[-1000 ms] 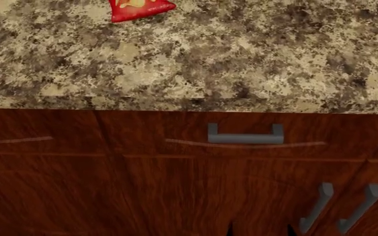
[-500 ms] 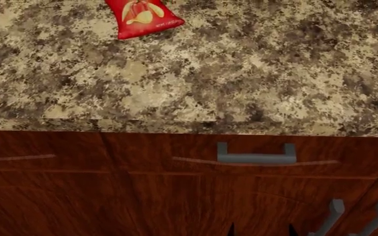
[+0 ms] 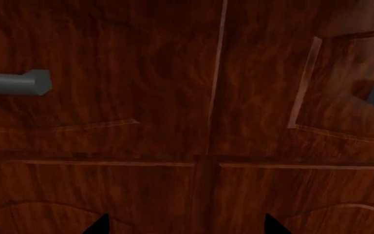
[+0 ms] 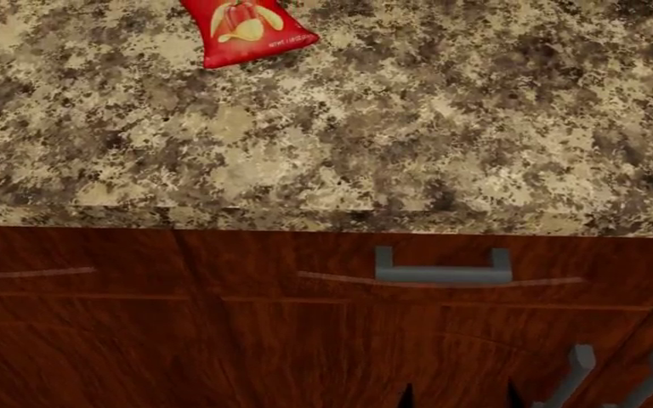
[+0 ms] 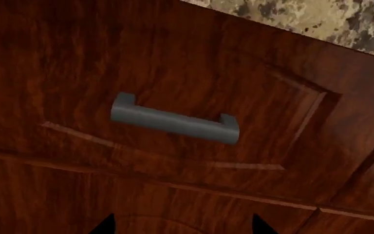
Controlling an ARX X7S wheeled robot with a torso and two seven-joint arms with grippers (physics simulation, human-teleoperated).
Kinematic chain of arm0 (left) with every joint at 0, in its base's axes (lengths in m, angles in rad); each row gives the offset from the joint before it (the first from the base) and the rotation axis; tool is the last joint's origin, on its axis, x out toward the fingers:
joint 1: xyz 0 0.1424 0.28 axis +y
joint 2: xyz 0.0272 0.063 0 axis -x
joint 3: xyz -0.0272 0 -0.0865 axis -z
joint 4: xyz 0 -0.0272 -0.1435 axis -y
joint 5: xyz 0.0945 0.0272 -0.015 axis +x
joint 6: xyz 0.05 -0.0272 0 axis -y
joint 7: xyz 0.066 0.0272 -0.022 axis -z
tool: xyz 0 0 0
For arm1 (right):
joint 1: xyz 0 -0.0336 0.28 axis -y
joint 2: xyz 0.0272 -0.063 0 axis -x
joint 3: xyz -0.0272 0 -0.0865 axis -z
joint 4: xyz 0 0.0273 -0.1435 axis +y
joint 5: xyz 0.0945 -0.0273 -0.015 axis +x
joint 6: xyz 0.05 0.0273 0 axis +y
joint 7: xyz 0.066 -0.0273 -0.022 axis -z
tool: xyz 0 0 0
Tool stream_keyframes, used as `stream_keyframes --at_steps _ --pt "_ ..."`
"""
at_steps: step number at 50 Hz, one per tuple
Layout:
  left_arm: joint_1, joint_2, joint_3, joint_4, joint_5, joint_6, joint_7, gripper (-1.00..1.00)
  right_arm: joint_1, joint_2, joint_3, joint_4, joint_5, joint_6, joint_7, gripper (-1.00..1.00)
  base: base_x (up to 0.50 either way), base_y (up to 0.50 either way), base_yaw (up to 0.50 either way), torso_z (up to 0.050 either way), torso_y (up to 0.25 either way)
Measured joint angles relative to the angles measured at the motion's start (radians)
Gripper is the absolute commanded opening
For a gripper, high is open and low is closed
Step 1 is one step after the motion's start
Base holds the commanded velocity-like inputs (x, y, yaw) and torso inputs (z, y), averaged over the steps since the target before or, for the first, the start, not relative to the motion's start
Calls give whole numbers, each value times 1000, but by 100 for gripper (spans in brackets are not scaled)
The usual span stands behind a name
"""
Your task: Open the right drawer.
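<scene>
**Right drawer closed, gripper tips at the frame edges**

The head view looks down over a speckled granite surface [image 4: 417, 127] onto a run of dark reddish-brown cabinet fronts. The right drawer [image 4: 440, 255] sits directly under the surface's front edge, right of centre, flush with its neighbours and shut. Its horizontal grey bar handle [image 4: 442, 268] stands out from the front, with a thin curved groove [image 4: 440, 282] just below it. At the far left, the neighbouring drawer [image 4: 65, 255] shows only the end of a matching handle. Below and to the right, two upright grey door handles [image 4: 616, 378] project from the cabinet doors. A red snack bag [image 4: 247, 30] lies on the surface near its far left part, well apart from the drawers.

In the right wrist view the drawer's handle fills the middle, with the right gripper [image 5: 181, 226] showing only as two dark fingertips, apart, short of the handle and touching nothing. The left wrist view faces the seam between the two drawer fronts; the left gripper [image 3: 185, 226] likewise shows two separated tips, holding nothing
</scene>
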Motion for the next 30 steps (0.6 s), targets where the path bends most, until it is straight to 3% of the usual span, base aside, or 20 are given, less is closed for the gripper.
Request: stream_keyframes --at_steps 30 --pt "-5 -4 12 -15 -15 13 -1 100 105 73 -144 -44 -341 316 60 100 0 0 0 0 0"
